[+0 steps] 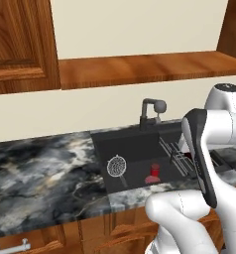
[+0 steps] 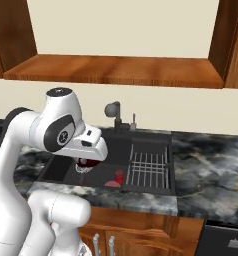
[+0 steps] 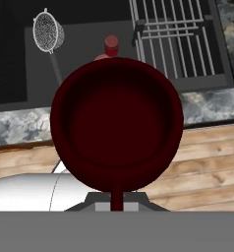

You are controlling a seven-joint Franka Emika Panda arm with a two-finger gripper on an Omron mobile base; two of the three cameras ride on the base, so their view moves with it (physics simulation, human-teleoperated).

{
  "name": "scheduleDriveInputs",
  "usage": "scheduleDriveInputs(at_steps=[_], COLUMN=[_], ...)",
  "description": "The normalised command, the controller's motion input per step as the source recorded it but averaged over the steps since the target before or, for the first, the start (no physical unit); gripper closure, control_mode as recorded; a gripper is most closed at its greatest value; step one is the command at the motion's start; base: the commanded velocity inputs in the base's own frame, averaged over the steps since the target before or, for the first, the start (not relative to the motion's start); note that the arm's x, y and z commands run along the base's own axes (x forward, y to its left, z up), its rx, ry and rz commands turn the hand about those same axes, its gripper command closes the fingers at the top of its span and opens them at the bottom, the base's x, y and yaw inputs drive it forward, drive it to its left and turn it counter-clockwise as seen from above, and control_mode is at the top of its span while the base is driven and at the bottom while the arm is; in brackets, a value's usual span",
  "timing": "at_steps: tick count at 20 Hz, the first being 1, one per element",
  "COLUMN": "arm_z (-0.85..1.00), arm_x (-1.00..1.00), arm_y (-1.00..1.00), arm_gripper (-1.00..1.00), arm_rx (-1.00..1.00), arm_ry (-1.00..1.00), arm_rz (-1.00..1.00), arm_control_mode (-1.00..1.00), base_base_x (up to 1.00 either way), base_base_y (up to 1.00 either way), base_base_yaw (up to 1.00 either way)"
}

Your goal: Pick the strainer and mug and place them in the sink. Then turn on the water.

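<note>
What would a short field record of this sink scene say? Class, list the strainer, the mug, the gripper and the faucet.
strainer: lying in the sink basin, left part
mug: held by the gripper, above the sink's front edge
gripper: shut on the mug
faucet: at the back rim, no water running
small red thing: in the basin, right of the strainer

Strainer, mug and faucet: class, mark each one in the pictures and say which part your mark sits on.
strainer (image 1: 117, 165): left base view, on its mesh bowl.
mug (image 3: 117, 129): hand view, on its dark inside.
faucet (image 1: 149, 110): left base view, on its upright neck.
</note>
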Motion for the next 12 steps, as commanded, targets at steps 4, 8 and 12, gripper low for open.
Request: scheduleDriveInputs(at_steps=[4,8,12], arm_z=[0.0,0.0,0.0], arm_x=[0.0,0.0,0.0], arm_y=[0.0,0.0,0.0], arm_gripper=[1.0,1.0,1.0], arm_rx=[0.0,0.0,0.0], arm_ry=[0.0,0.0,0.0], arm_rz=[0.0,0.0,0.0], arm_control_mode=[1.0,1.0,1.0], base_base_x=[0.0,0.0,0.0], base_base_y=[0.0,0.0,0.0], base_base_yaw=[0.0,0.0,0.0])
